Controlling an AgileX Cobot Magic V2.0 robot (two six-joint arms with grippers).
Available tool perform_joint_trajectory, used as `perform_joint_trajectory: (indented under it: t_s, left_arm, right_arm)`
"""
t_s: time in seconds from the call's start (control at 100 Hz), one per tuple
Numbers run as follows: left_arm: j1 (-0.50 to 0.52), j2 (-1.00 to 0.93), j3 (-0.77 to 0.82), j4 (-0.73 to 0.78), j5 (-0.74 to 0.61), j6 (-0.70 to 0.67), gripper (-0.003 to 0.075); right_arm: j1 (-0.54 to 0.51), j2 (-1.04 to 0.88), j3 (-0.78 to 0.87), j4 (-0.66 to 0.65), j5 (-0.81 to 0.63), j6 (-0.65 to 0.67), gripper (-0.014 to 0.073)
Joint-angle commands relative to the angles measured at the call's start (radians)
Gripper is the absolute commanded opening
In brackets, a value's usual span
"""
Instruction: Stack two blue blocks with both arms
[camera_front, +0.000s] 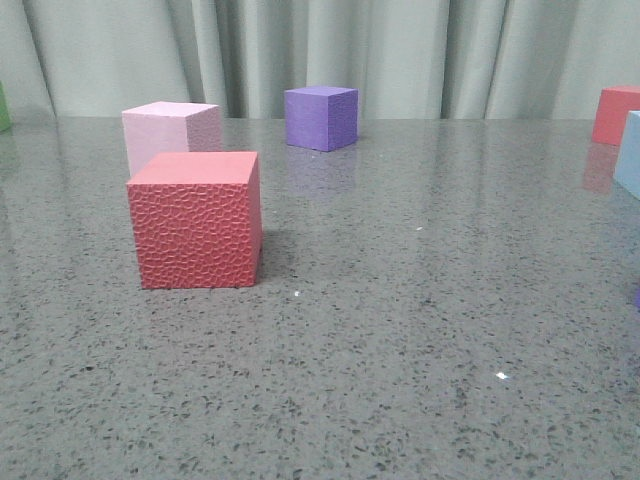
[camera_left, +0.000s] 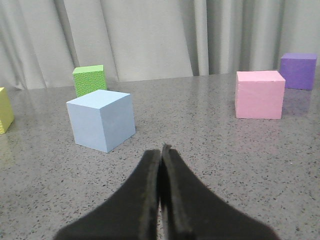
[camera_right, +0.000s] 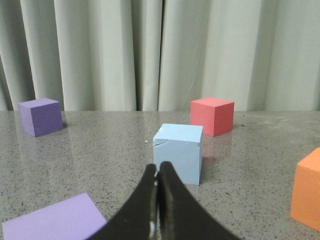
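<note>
Starting out is my read of the step: neither blue block is held, and nothing is stacked yet. The left gripper has its fingers pressed together on nothing, with one blue block resting on the grey table a little beyond the tips and to one side, just in front of a green cube. The right gripper is likewise closed and empty, its tips aimed at the other blue block, which shows a thin crack near a top corner and sits in front of a red cube. Each arm will likely need to spread its fingers and advance to straddle its block. The front view shows neither gripper, and only a pale blue edge at its border.
</note>
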Motion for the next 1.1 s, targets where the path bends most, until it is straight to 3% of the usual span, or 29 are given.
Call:
perform_joint_trajectory:
  t_s: [0.0,0.15,0.53,0.81,0.95,1.09]
  left_arm:
    - [-0.007,-0.031,-0.034,-0.031,-0.075,-0.011,-0.0019]
    - [-0.007,-0.003,-0.159,-0.081,0.041,-0.011,-0.0019]
    - [-0.007,0.310,-0.637,-0.087,0.684,-0.065,-0.0019]
    - [-0.007,0.600,-1.036,-0.080,1.039,-0.120,-0.0019]
    - [-0.007,0.719,-1.192,-0.080,1.158,-0.120,-0.0019]
    - [-0.007,0.781,-1.242,-0.090,1.186,-0.120,-0.0019]
  right_arm:
    - [-0.007,-0.026,-0.058,0.008,-0.070,-0.007,-0.0068]
    - [-0.007,-0.004,-0.195,0.047,0.157,-0.007,-0.0068]
    - [-0.007,0.269,-0.697,0.056,0.693,-0.007,-0.0068]
    - [-0.007,0.504,-1.021,0.056,1.008,-0.007,-0.0068]
    - [-0.007,0.604,-1.119,0.065,1.133,-0.007,-0.0068]
    - [-0.007,0.652,-1.128,0.083,1.145,-0.007,-0.0068]
